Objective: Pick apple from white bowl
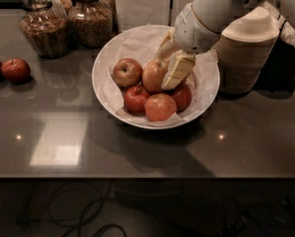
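Observation:
The white bowl (206, 90), lined with crumpled white paper, stands mid-table and holds several apples. The apple (153, 75), pale golden with a pink blush, sits in the middle of the pile. My gripper (169, 62) reaches down into the bowl from the upper right. One cream finger (176, 70) lies against the apple's near right side and the other finger (165, 48) is behind it. The fingers are part open around the apple, which rests among the others. A yellowish-red apple (127, 72), two deep-red apples (136, 98) and a pinkish-orange apple (160, 106) lie around it.
Two small red apples (15, 69) lie at the far left of the dark table. Two glass jars (90, 16) stand at the back left. A stack of beige disposable bowls (245, 58) stands right beside the white bowl, under my arm.

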Available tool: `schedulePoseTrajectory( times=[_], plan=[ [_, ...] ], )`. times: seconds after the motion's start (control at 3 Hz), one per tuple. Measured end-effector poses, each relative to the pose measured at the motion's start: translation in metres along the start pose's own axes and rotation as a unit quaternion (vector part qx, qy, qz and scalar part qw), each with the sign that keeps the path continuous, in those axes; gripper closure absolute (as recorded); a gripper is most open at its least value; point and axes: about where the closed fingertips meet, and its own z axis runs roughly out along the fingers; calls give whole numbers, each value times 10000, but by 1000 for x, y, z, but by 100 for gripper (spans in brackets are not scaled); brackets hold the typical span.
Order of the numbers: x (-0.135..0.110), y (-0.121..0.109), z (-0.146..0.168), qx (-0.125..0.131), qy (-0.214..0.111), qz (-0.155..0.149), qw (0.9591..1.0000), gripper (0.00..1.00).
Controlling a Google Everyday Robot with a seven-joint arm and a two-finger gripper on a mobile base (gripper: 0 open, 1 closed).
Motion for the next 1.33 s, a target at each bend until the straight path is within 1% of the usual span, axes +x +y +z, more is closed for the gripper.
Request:
schedulePoseTrajectory(
  times=[0.33, 0.67, 1.0, 1.33],
  plan=[
    [0, 0, 0, 0, 0, 0, 10000, 59],
    [0, 0, 0, -2, -1, 2, 10000, 41],
    [2, 2, 4, -42, -12, 36, 10000, 20],
    [9, 1, 15, -121, 19, 143, 9998, 0]
  ],
)
